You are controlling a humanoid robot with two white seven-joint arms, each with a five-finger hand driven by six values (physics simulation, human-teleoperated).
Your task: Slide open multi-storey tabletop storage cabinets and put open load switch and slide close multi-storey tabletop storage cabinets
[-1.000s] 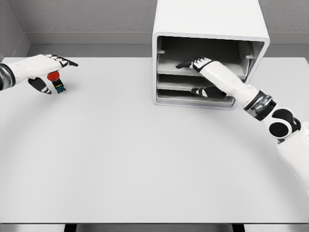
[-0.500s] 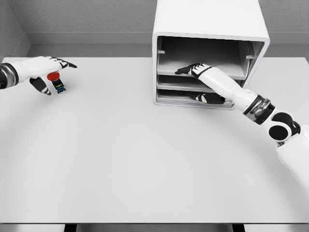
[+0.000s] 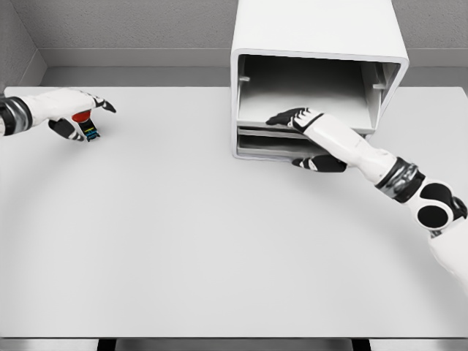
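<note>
The load switch (image 3: 88,131), a small black block with a red knob, stands on the table at the far left. My left hand (image 3: 79,115) hovers right over it with fingers spread and thumb apart. The white multi-storey cabinet (image 3: 318,29) stands at the back, right of centre. Its top drawer (image 3: 256,113) sticks out a little past the front. My right hand (image 3: 303,139) grips that drawer's front edge, fingers (image 3: 287,117) lying on top and thumb underneath. The lower drawers (image 3: 256,142) sit pushed in.
The white table (image 3: 219,241) spreads wide between the switch and the cabinet. A grey wall runs along the back edge. My right forearm (image 3: 380,164) slants across the table in front of the cabinet's right side.
My right hand has drawn back toward me, and the top drawer has slid outward with it. The left hand has shifted slightly lower over the switch, which stays in place.
</note>
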